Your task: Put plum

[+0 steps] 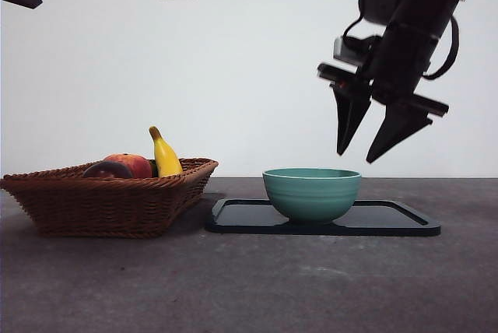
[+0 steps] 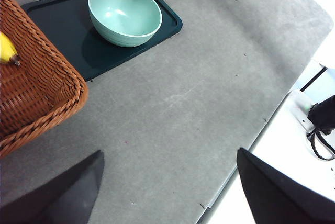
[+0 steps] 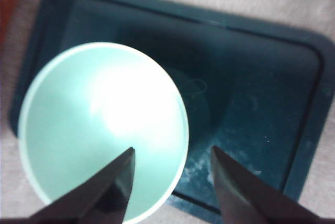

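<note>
Nearest, on the table: wicker basket [image 1: 109, 201] at one side, dark tray [image 1: 323, 224] beside it.
Plum [image 1: 107, 170]: in the basket, only its dark top showing above the rim, touching the redder fruit [image 1: 134, 164]; round, so no long axis or heading can be told.
Banana [image 1: 165, 155]: propped upright to the right of them.
Bowl [image 1: 311, 192]: empty on the tray, likely the destination.
Right gripper [image 1: 372, 146]: above the bowl, jaws spread, holding nothing.
Left gripper [image 2: 170, 182]: waiting, jaws wide apart, empty.
</note>
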`<control>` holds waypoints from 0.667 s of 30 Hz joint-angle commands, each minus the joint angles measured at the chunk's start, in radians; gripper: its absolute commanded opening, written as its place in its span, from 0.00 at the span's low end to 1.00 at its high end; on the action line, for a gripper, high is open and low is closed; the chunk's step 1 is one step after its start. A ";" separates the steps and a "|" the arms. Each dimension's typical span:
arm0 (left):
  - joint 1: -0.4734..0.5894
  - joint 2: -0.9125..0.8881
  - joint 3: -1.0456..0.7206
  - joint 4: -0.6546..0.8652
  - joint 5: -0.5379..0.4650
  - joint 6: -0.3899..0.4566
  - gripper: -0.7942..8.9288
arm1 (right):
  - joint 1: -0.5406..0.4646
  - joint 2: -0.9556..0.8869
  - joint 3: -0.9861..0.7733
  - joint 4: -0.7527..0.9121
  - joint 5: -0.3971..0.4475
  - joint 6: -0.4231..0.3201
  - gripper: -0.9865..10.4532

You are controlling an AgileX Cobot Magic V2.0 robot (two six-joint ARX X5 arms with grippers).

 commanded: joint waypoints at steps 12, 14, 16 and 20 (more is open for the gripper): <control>-0.004 0.005 0.010 0.004 0.005 0.016 0.50 | 0.009 0.100 0.023 0.020 0.003 -0.031 0.21; -0.004 0.005 0.010 0.004 0.005 0.016 0.50 | 0.009 0.100 0.023 0.026 0.003 -0.031 0.17; -0.004 0.005 0.010 0.003 0.005 0.016 0.50 | 0.009 0.100 0.023 0.032 0.003 -0.031 0.13; -0.004 0.005 0.010 0.003 0.005 0.016 0.50 | 0.009 0.100 0.023 0.041 0.003 -0.031 0.09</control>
